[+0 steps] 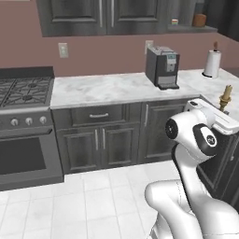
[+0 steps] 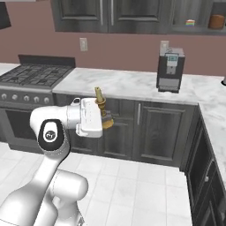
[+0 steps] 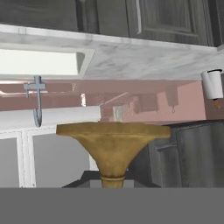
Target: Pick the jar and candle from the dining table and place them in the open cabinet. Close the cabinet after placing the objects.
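My gripper (image 2: pixel 105 116) is shut on the candle (image 2: pixel 99 98), a cream-tan stick in a gold brass holder, held in the air in front of the low cabinets. From the left, the candle (image 1: pixel 226 94) pokes up behind my white hand. The holder's flared gold base (image 3: pixel 113 142) sits close in the hand view. High at the right, the dark cabinet (image 1: pixel 192 29) stands open. On its shelf is a short brown cylinder that looks like the jar (image 1: pixel 200 20), also the jar (image 2: pixel 216 21). The dining table is out of view.
A coffee machine (image 1: pixel 162 66) and a paper towel roll (image 1: pixel 212 63) stand on the marble counter (image 1: pixel 107 88). The stove (image 1: pixel 23 93) is at the left. A small colourful box (image 2: pixel 190 23) shares the open shelf. A sink faucet (image 3: pixel 37 100) appears in the hand view.
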Motion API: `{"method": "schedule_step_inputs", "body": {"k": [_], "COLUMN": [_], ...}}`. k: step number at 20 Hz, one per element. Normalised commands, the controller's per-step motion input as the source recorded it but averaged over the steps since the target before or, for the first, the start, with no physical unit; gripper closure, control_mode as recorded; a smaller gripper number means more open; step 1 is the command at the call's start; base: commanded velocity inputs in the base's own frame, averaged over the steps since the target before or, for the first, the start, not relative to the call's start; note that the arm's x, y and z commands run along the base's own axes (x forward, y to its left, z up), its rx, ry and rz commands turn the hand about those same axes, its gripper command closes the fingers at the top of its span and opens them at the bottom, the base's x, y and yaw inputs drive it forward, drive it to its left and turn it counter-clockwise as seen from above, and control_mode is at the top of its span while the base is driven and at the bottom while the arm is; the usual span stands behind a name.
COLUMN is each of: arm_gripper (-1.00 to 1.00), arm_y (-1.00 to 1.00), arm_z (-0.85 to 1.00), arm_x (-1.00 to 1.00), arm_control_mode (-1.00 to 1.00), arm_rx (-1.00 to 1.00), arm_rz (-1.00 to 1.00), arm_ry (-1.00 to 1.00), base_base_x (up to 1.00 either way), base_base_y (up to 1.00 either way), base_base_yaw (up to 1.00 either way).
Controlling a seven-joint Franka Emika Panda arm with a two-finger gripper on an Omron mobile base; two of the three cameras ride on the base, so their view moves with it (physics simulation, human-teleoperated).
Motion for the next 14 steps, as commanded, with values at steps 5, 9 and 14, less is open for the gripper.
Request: {"method": "schedule_step_inputs", "body": {"k": [5, 9, 14], "arm_gripper": [1.00, 1.00, 1.00], "arm_y": [0.00, 0.00, 0.00], "arm_z": [0.00, 0.00, 0.00], "arm_x": [0.00, 0.00, 0.00], "arm_control_mode": [1.00, 1.00, 1.00], "arm_rx": [0.00, 0.00, 0.00], "arm_rz": [0.00, 0.00, 0.00], "arm_ry": [0.00, 0.00, 0.00], "base_base_x": [0.26, 0.31, 0.47], "base_base_y": [-0.30, -0.26, -0.28], "base_base_yaw": [-0.03, -0.06, -0.08]}}
